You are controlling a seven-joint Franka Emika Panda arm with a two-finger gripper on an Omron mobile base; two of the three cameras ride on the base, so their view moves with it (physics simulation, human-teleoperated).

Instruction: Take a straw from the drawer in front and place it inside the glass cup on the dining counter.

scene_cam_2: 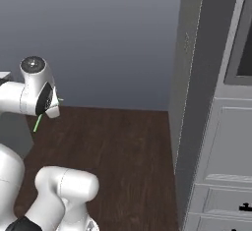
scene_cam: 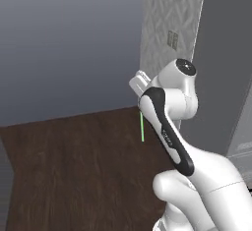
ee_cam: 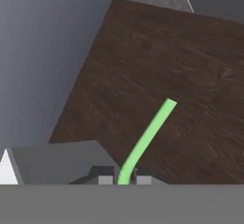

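Note:
My gripper [ee_cam: 125, 176] is shut on the straw [ee_cam: 147, 138], a thin light-green stick that juts out from between the dark fingertips [ee_cam: 105, 179] over the dark wood floor. In the left base view the straw [scene_cam: 142, 127] hangs straight down below the hand, partly behind the raised white arm. From the right base camera only a short green piece of the straw [scene_cam_2: 38, 123] shows beside the wrist. The drawer and the glass cup are out of view, and only a corner of the dining counter shows.
A blue-grey wall [scene_cam: 64, 43] stands ahead across the dark wood floor [scene_cam: 74, 171]. A tall grey cabinet unit [scene_cam_2: 216, 127] with panelled fronts and a small black handle [scene_cam_2: 244, 207] rises at the right. The dining counter's grey corner [ee_cam: 52, 163] lies below the hand.

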